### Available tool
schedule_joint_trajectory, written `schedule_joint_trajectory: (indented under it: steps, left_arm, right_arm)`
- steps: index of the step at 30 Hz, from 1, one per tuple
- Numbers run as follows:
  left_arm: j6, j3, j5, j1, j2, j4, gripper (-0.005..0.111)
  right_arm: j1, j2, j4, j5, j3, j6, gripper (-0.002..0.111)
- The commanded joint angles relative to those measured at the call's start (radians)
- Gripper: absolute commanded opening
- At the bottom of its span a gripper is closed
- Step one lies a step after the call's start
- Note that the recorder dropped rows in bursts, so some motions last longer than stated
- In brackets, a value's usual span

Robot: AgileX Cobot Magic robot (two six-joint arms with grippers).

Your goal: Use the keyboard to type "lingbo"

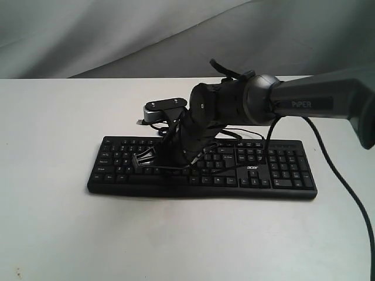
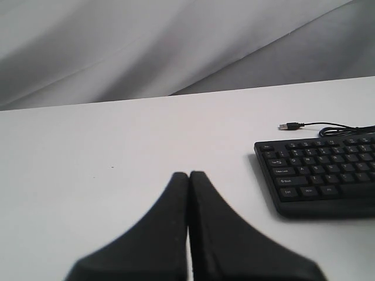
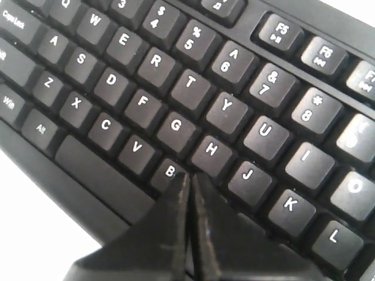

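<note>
The black keyboard (image 1: 281, 175) with a white "acer" logo lies flat across the middle of the white table. My right arm reaches over it from the right. Its gripper (image 1: 142, 160) is shut and empty, tips down over the letter rows. In the right wrist view the gripper (image 3: 190, 175) has its joined tips at the right edge of the B key (image 3: 167, 172), below G and H; the key beside B is hidden under the fingers. My left gripper (image 2: 189, 174) is shut on nothing, over bare table left of the keyboard (image 2: 319, 175).
The keyboard's thin black cable ends in a loose USB plug (image 2: 288, 126) on the table behind it. A grey cloth backdrop (image 1: 117, 35) hangs behind the table. The right arm's own cables (image 1: 345, 187) trail over the keyboard's right end.
</note>
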Motion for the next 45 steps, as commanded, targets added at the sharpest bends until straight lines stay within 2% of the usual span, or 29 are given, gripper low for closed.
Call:
schedule_joint_trajectory:
  steps: [1, 13, 22, 31, 45]
  left_arm:
    - [-0.004, 0.004, -0.005, 0.002, -0.003, -0.008, 0.001]
    - [-0.004, 0.004, -0.005, 0.002, -0.003, -0.008, 0.001]
    - [-0.004, 0.004, -0.005, 0.002, -0.003, -0.008, 0.001]
    - [-0.004, 0.004, -0.005, 0.002, -0.003, -0.008, 0.001]
    - [-0.004, 0.004, -0.005, 0.002, -0.003, -0.008, 0.001]
  right_arm:
    - [0.002, -0.003, -0.008, -0.001, 0.001, 0.004, 0.0]
    - [0.002, -0.066, -0.011, -0.042, 0.001, -0.018, 0.0]
    - [0.004, -0.063, 0.105, -0.111, -0.002, -0.129, 0.0]
    - [0.004, 0.023, 0.13, -0.027, -0.104, -0.138, 0.0]
    - [-0.002, 0.054, 0.134, -0.041, -0.109, -0.138, 0.0]
